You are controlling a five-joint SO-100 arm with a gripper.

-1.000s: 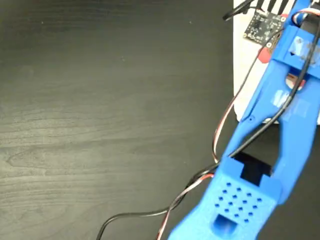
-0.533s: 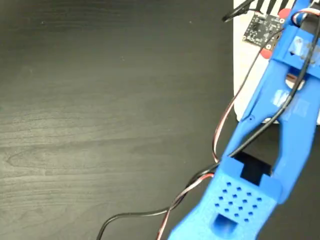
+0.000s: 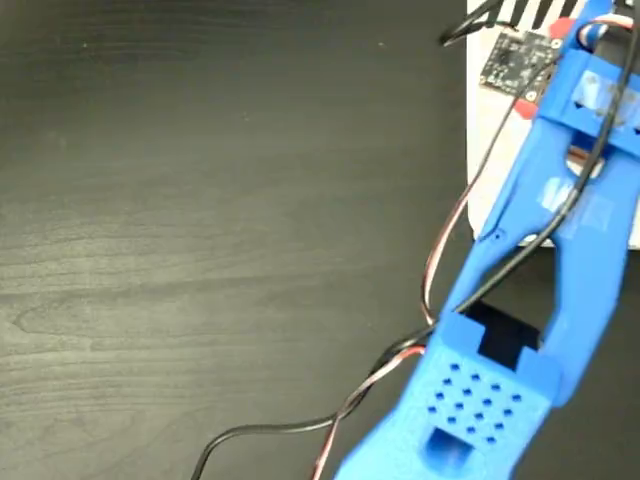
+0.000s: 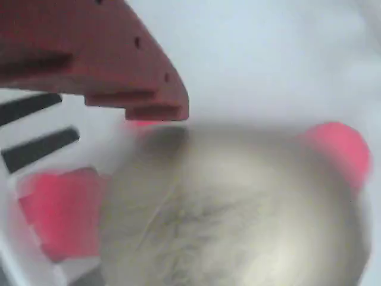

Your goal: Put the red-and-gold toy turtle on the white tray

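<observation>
In wrist view the end effector (image 4: 119, 113) grips the blurred red-and-gold toy turtle (image 4: 238, 214) above the white tray (image 4: 268, 59), black stripes at nine o'clock

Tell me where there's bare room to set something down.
The dark table is bare left of the blue arm and above its trailing cables. The white tray is crowded: arm overhead, and the wrist view shows the red-and-gold toy turtle filling it near the stripes.

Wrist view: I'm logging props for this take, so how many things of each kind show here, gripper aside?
Toy turtle: 1, gold shell with red-pink parts, blurred
White tray: 1, black stripes at left
Total: 2
</observation>
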